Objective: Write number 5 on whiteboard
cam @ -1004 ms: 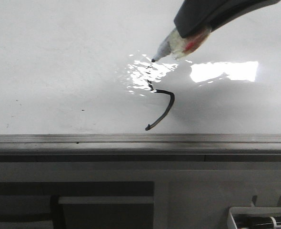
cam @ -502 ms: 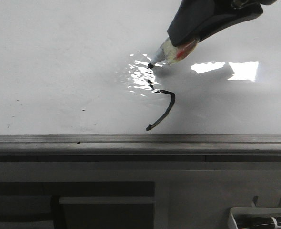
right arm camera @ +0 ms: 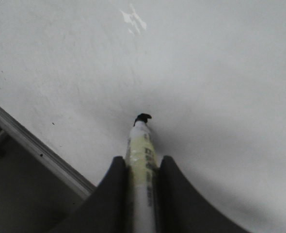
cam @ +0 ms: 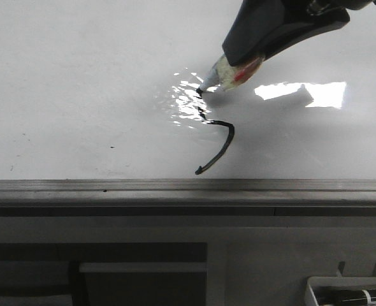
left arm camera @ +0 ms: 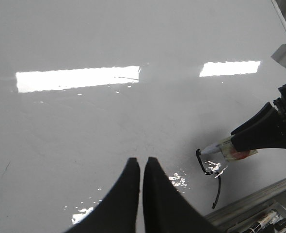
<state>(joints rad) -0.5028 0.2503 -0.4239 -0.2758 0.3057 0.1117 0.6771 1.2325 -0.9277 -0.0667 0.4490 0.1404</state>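
Right claw [cam: 239, 64]: clamped on a marker pen [cam: 229, 71], the two dark tapered fingers [right arm camera: 115, 194] pressing the barrel from both sides. The pen has a pale, translucent barrel with a red patch and a short black nib. The nib touches the whiteboard [cam: 79, 83] at the upper end of the number 5 [cam: 215, 137].

Left claw [left arm camera: 138, 194]: fingers together, tips nearly touching, nothing between them. It hangs over bare board well apart from the number 5, with open white surface on every side of it.

The number 5 so far is a thin black stroke: a short, slightly jagged vertical from the nib downward, a brief horizontal turn, then a smooth curved tail that ends near the frame [cam: 188, 186]. No top bar is visible. The upper part of the stroke passes through a patch of broken glare.

The whiteboard is flat, glossy and white, with rectangular light reflections and a few faint dark specks. Beyond the number 5, away from the frame, the surface is unobstructed. The frame is a straight grey metal strip with a ridged profile, running just below the tail of the number 5. Beneath the frame, a white tray [cam: 315, 290] holding more pens sits at the corner.
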